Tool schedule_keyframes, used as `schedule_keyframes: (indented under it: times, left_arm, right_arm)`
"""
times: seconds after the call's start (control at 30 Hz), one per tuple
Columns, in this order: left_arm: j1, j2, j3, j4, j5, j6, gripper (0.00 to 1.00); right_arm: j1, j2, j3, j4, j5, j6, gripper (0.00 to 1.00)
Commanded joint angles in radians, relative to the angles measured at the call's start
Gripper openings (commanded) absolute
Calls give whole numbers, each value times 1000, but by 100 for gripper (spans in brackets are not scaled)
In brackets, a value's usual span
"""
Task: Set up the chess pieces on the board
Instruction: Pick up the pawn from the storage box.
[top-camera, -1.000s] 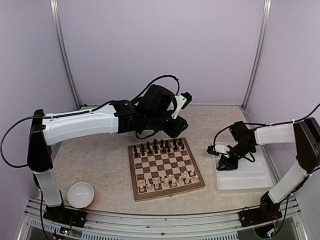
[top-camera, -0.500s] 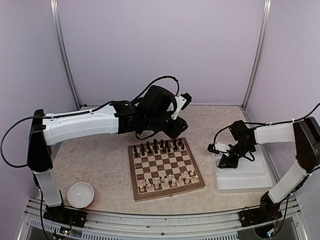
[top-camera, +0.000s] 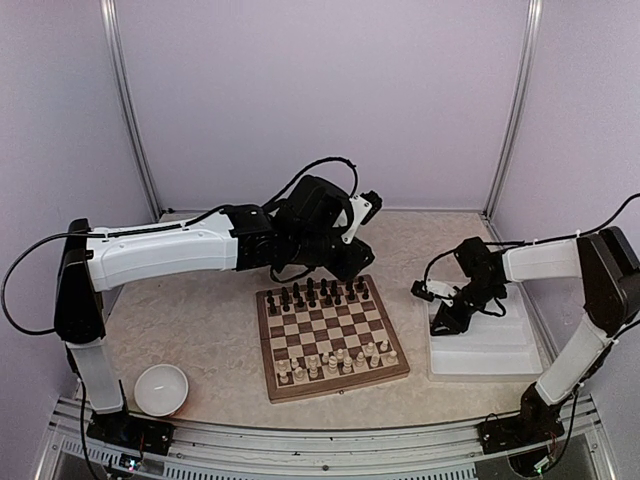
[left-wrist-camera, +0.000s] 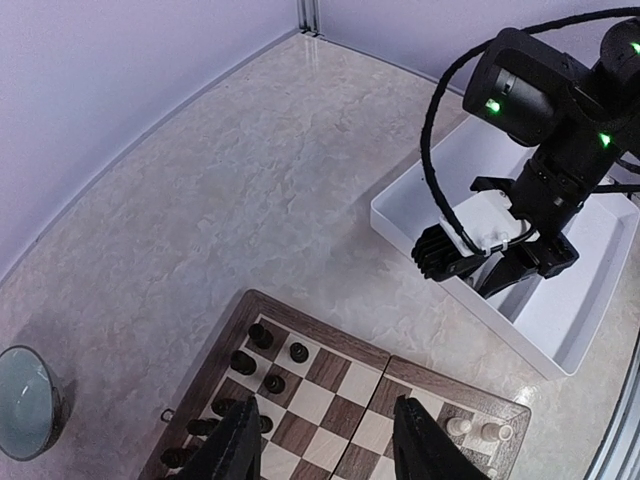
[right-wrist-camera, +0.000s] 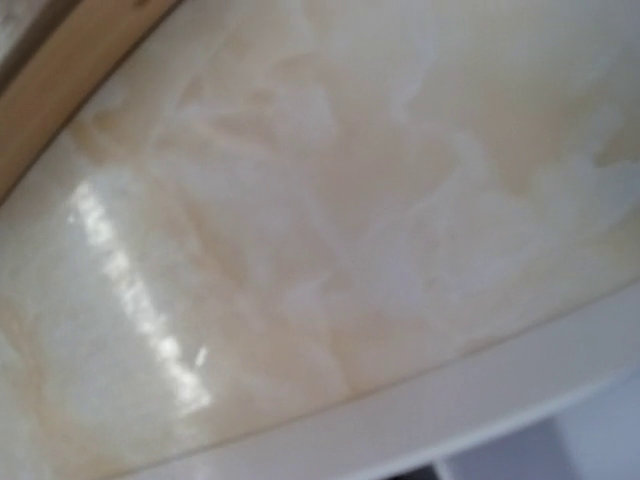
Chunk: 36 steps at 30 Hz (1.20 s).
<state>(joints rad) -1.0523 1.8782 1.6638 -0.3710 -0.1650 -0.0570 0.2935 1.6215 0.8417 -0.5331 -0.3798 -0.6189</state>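
Note:
The board (top-camera: 330, 338) lies at the table's middle. Cream chess pieces (top-camera: 338, 360) stand in its near rows and dark pieces (top-camera: 312, 293) in the far rows. My left gripper (top-camera: 346, 266) hangs over the board's far edge. In the left wrist view it (left-wrist-camera: 325, 440) is open and empty, above dark pieces (left-wrist-camera: 262, 360) and two cream chess pieces (left-wrist-camera: 472, 428). My right gripper (top-camera: 450, 318) reaches down into the left end of the white tray (top-camera: 492, 355). The right wrist view is a blurred close-up of a pale surface and a white rim (right-wrist-camera: 480, 390), with no fingers showing.
A white bowl (top-camera: 161, 388) sits at the near left, left of the board, and shows in the left wrist view as well (left-wrist-camera: 24, 415). The tray's wall (left-wrist-camera: 450, 290) runs close to the board's right side. Frame posts stand at the back corners.
My right wrist has shifted slightly toward the tray's far left corner. The left arm has stayed over the board's far edge.

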Motion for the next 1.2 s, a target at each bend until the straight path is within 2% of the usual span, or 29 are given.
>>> schedule_keyframes:
  times: [0.0, 0.23, 0.5, 0.77, 0.93, 1.17]
  left_arm:
    - [4, -28, -9, 7, 4, -18, 45]
    - [4, -27, -15, 10, 9, -24, 46]
    - [0, -32, -28, 21, 31, -41, 45]
    - [2, -43, -52, 99, 145, -117, 46]
    - [5, -20, -51, 183, 292, -220, 46]
    - [25, 27, -80, 347, 485, -385, 46]
  right_arm:
    - [4, 34, 27, 26, 53, 69, 28]
    - [4, 13, -6, 40, 156, 94, 20]
    - [4, -74, -28, 22, 157, 82, 11]
    - [3, -283, -20, -52, -7, 22, 7]
    - [8, -404, 18, -94, -217, -30, 8]
    - [71, -432, 106, -141, -339, -64, 9]
